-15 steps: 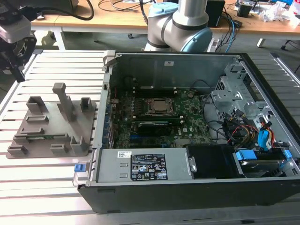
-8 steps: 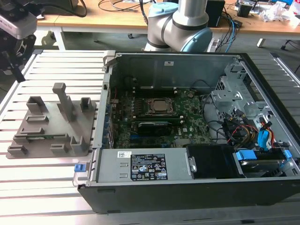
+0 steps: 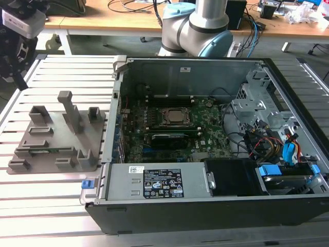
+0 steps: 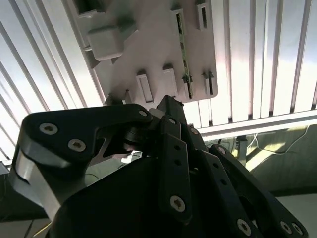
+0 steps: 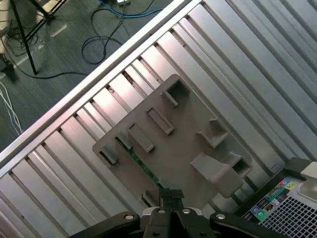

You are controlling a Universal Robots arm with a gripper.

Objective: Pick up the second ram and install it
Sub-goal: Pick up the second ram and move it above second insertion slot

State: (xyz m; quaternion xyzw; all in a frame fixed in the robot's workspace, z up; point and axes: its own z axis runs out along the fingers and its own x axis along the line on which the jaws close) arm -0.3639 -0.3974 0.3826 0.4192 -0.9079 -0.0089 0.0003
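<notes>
Legible text: none. Black label (image 3: 163, 184) and white sticker (image 3: 135, 169) on power supply cover (image 3: 119, 188), too small to read.

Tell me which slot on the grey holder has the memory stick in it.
The long narrow slot near the holder's front edge in the exterior view: a green stick lies in it; the others look bare grey.

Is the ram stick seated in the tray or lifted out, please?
In: the ram stick shows green inside a slot of the tray.
</notes>
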